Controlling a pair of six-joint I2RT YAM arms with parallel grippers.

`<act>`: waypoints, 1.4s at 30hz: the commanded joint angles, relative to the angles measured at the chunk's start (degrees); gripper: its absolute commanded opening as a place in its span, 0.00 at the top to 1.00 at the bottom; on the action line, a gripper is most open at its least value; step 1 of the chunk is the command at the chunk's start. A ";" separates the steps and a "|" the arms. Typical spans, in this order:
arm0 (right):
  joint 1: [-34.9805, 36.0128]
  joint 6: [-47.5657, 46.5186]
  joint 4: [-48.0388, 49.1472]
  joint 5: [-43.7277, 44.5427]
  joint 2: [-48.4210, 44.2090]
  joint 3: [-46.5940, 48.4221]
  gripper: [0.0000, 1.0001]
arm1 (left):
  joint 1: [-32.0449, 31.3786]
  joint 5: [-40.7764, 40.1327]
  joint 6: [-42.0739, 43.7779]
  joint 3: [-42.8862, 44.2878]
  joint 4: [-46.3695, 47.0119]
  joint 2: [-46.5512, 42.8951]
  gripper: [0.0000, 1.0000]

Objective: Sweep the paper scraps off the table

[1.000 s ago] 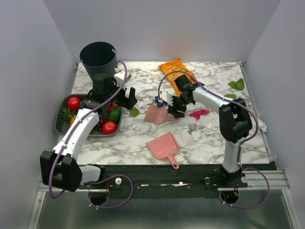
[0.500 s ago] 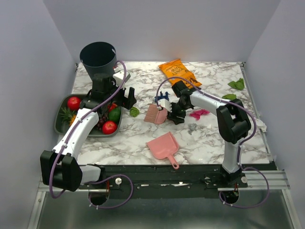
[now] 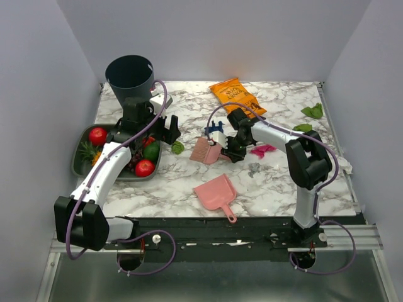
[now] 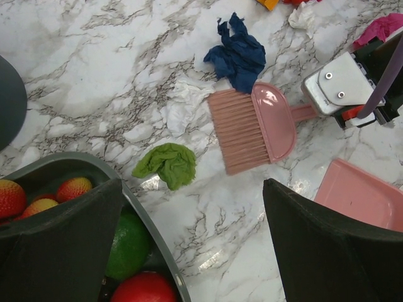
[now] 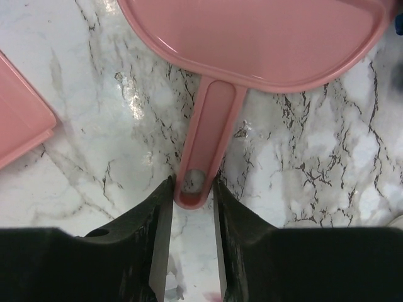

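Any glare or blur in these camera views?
Top view: even light, soft shadows, sharp. Left wrist view: small glare spots on the table beside the green scrap; its own fingers dark and soft. Right wrist view: glare on the table left of the brush handle; fingers nearly black.

High view from near table [image 3: 283, 182] edge, wrist views close, downward, all sharing brush [image 3: 204, 151]
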 commanded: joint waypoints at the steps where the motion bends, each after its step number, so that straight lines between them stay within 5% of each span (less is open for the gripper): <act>1: 0.30 1.08 0.71 2.78 0.15 -3.43 0.64 | 0.41 0.44 -2.31 -0.87 2.01 1.03 0.02; 10: 0.21 4.42 2.73 3.23 1.46 -3.79 0.62 | 0.32 3.16 -8.03 -2.01 4.82 2.71 0.02; 17: -0.57 2.93 3.08 2.62 -3.09 -5.01 0.90 | 0.32 2.46 -6.81 -2.89 4.47 2.71 0.02; 24: -1.54 2.39 -1.84 -3.81 -18.47 -8.44 0.96 | -0.03 4.65 -5.32 -3.95 3.95 2.44 0.01; 32: -1.37 2.58 -1.14 -3.02 -27.18 -6.43 0.99 | -2.76 13.70 4.70 4.99 -1.14 6.74 0.02; 42: -1.28 -13.74 5.71 2.96 -33.77 -6.95 0.99 | -3.02 23.82 28.15 26.09 -21.06 12.80 0.02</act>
